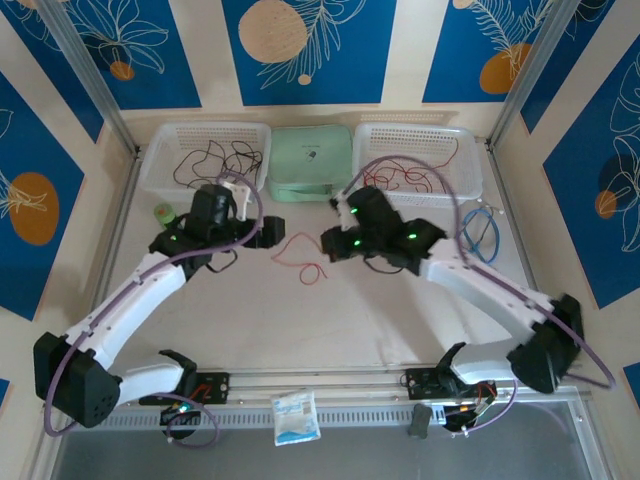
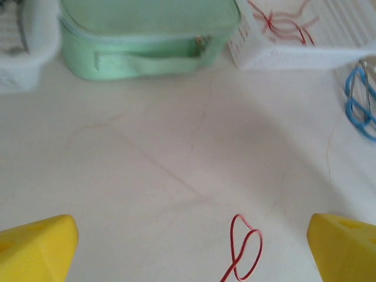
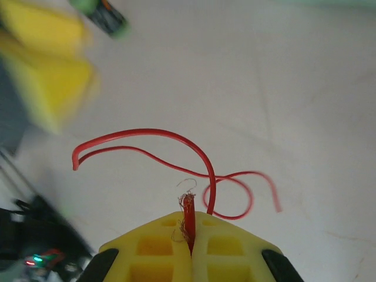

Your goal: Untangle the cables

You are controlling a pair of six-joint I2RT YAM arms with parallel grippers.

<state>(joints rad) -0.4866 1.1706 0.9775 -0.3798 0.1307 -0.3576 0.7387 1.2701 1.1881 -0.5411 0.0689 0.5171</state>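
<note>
**Right gripper pinches a red wire by its frayed end**

The right gripper [image 3: 191,222] is clenched on one end of a red wire [image 3: 147,133], with bare copper strands fanning out at the pinch. The rest of the wire curls above the table [image 1: 260,330] in loose loops, between the two arms. The left gripper [image 2: 189,247] is spread wide and holds nothing, hovering near a small loop of that wire. More cables lie apart from it: black wires [image 1: 215,158] in the left basket [image 1: 160,135] and red wires [image 1: 405,175] in the right basket [image 1: 465,140].

The wire looks very light, thin and springy, likely to keep its curl and trail after a pull. Its smooth jacket may slip, and the loose strands look fragile. A hold on the insulation just behind the tip seems safer.

The green case [image 1: 312,185] bears a small dark mark and the packet [image 1: 296,415] some print, both too small to read.
</note>
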